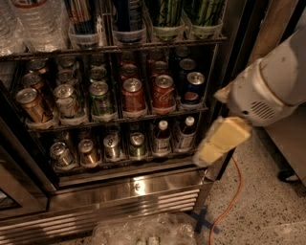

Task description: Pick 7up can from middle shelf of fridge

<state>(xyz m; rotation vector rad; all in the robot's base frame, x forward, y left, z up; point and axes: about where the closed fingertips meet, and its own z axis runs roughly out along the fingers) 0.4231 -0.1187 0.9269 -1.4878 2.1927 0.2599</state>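
Fridge (158,184), stainless-steel commercial type, is standing open and showing a dark interior with wire racks above a ribbed steel grille (110,215). Upper rack is carrying clear water bottles (36,24) at the view's left and tall cans (167,14) in plastic trays to the right. Middle shelf (119,119) is holding rows of short soda cans in clear lane trays. 7up can (67,100), silver top with a pale body and green markings, is standing upright at the front of the second lane from the view's left. It is sitting between a gold-brown can (33,105) on one side and a darker green can (100,99) on the other. Further right, two red cans (133,98) and a dark blue can (195,88) are lining the same front row. Lower rack is holding small cans standing upright (62,154) and two small bottles (161,136). Gripper (221,139), pale yellow, is hanging outside the cabinet at the view's right, in front of the right door frame and level with the lower rack, well apart from the 7up can. Whether it is open or closed cannot be told from this view. White arm housing (267,91) is reaching in above it from the right edge. Orange cable (232,196) is trailing over the speckled floor (258,210) beside a blue tape cross (203,221). A clear plastic-wrapped bundle (143,229) is lying before the grille.
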